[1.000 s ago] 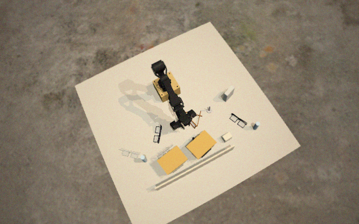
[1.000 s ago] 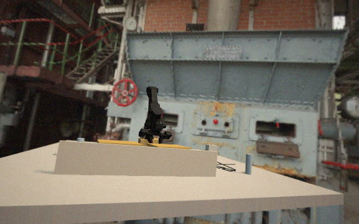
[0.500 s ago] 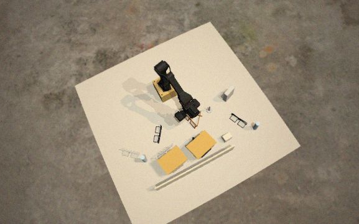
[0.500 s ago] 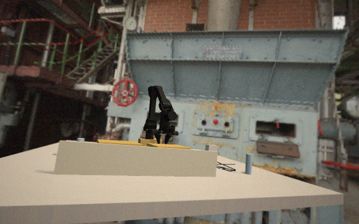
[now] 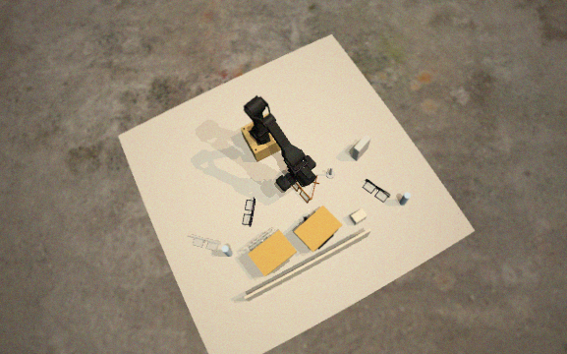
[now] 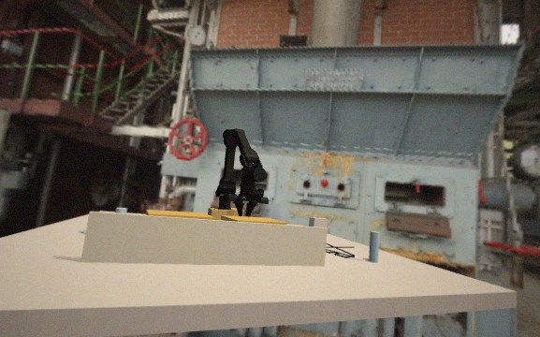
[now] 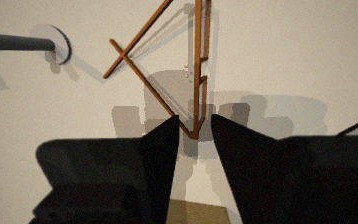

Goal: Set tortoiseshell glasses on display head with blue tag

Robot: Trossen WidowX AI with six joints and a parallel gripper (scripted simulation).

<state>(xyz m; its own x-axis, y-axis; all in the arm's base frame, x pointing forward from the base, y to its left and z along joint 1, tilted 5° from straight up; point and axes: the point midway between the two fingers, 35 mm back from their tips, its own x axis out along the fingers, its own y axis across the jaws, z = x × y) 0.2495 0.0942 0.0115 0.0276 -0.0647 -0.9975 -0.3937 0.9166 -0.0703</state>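
Note:
The tortoiseshell glasses (image 5: 308,200) (image 7: 198,50), orange-brown, lie with their temples crossed, below the arm's wrist in the top view. My gripper (image 7: 195,120) is partly open; one hinge corner of the glasses shows in the gap between its fingertips, with a space on each side. The fingertips are hidden under the wrist in the top view. Two orange-yellow panels (image 5: 271,252) (image 5: 317,227) stand side by side. The display heads and the blue tag cannot be made out in these views.
A long pale wall (image 5: 308,264) (image 6: 204,239) runs in front of the panels. Black glasses (image 5: 249,211) (image 5: 375,191), clear glasses (image 5: 202,241), blue cylinders (image 5: 404,199) (image 5: 226,250), a grey block (image 5: 360,147), a cream block (image 5: 358,216) and a small round-based post (image 5: 330,172) (image 7: 15,41) stand or lie around.

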